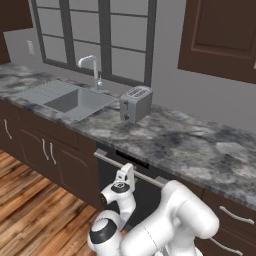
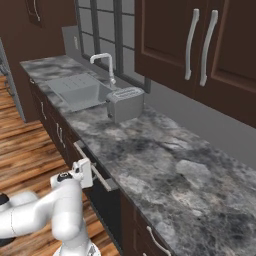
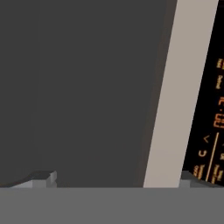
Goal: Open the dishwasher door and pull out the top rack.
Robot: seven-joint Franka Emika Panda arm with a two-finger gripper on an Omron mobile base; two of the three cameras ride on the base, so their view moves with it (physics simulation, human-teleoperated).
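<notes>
- Left base view: the dishwasher door (image 1: 145, 192) is the black panel under the marble counter (image 1: 190, 145), at about 6 o'clock in the picture. It looks shut or nearly so. Its silver bar handle (image 1: 107, 161) runs from 9 towards 3 o'clock just under the counter lip. The gripper (image 1: 128, 171) sits right at that bar, roughly mid-length, with the arm rising from 5 o'clock. A toaster (image 1: 136, 103) stands on the counter at 12 o'clock from the gripper, and a sink (image 1: 67, 100) lies towards 10 o'clock.
- Right base view: the gripper (image 2: 88, 171) is at 8 o'clock in the picture, pressed up to the bar handle (image 2: 102, 180). The dishwasher door (image 2: 107, 205) falls away below it, flush with the brown cabinet fronts (image 2: 55, 131) as far as I can tell.
- Hand view: the bar handle (image 3: 177, 94) crosses from 6 to 1 o'clock between the two grey finger tips (image 3: 43, 178), which stand wide apart with nothing clamped. The dark door panel (image 3: 78, 87) lies at 9 o'clock, and a control strip (image 3: 214, 118) with orange markings at 3 o'clock.
- Progress, as I judge it: the approach to the handle is made. Closing on the bar, swinging the door down and drawing out the top rack all remain; the rack is hidden behind the door.
</notes>
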